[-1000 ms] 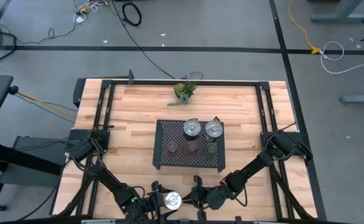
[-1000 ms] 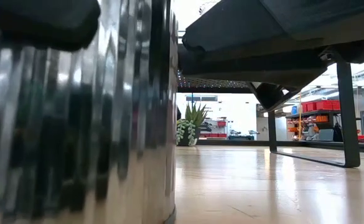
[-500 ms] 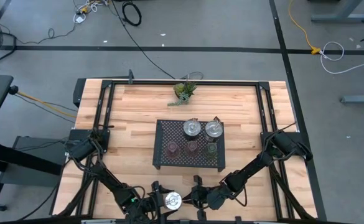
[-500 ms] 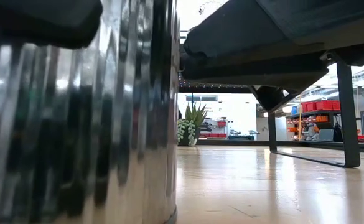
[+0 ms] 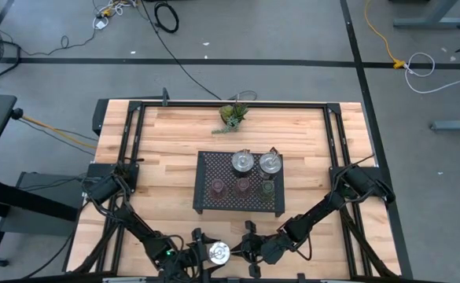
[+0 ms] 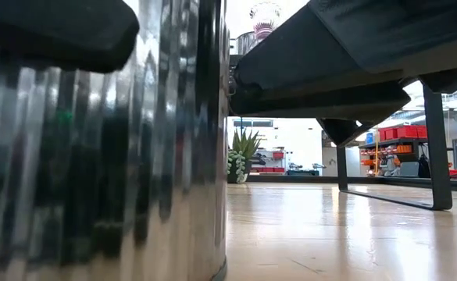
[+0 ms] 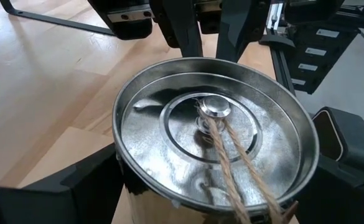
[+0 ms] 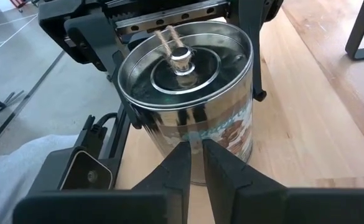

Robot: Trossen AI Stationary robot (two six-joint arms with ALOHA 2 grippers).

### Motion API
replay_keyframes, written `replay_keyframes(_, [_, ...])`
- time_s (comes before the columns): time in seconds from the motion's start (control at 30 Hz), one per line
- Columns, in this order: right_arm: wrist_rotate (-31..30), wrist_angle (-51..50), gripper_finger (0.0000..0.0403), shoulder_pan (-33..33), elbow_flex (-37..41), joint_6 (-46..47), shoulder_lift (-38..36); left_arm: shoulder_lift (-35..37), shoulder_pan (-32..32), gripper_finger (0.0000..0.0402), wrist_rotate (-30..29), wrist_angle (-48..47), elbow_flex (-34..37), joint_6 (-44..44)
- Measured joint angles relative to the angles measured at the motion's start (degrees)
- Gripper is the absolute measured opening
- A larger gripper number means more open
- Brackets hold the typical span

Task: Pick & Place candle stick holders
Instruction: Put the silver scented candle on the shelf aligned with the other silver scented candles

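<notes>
Silver candle stick holder [image 5: 218, 252] stands upright at the surface's [image 5: 174, 134] six o'clock edge, a twine loop on its central post. Left end effector [image 5: 206, 253] straddles it, fingers [image 7: 63, 193] spread wide on either side of its wall. Right end effector [image 8: 194, 155] sits just beside it at three o'clock, fingers slightly apart, empty. Five other holders rest on the black mesh tray [image 5: 206, 200] at centre: two silver [image 5: 243, 163], two brownish-red [image 5: 218, 187], one olive-green [image 5: 268, 188].

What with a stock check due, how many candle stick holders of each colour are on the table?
Silver holders: 3
Brownish-red holders: 2
Olive-green holder: 1
Total: 6
</notes>
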State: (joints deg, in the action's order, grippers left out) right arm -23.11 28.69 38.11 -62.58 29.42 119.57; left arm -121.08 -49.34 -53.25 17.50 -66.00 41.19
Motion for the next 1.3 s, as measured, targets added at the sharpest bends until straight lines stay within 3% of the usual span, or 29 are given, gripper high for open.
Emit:
replay_keyframes(0.67, [2.89, -2.38, 0.0047, -0.05, 0.19, -1.19, 0.13, 1.06, -1.61, 0.0366, -4.46, 3.31, -5.35, -15.02])
replay_keyframes(1.03, [2.82, -2.71, 0.0047, -0.07, 0.16, -1.21, 0.13, 8.83, -4.2, 0.0366, -14.52, 2.02, -6.38, -26.52])
replay_keyframes(1.3, [3.04, -2.58, 0.0047, -0.04, 0.16, -1.19, 0.13, 17.58, -4.26, 0.0366, -18.57, -0.07, -6.38, -35.38])
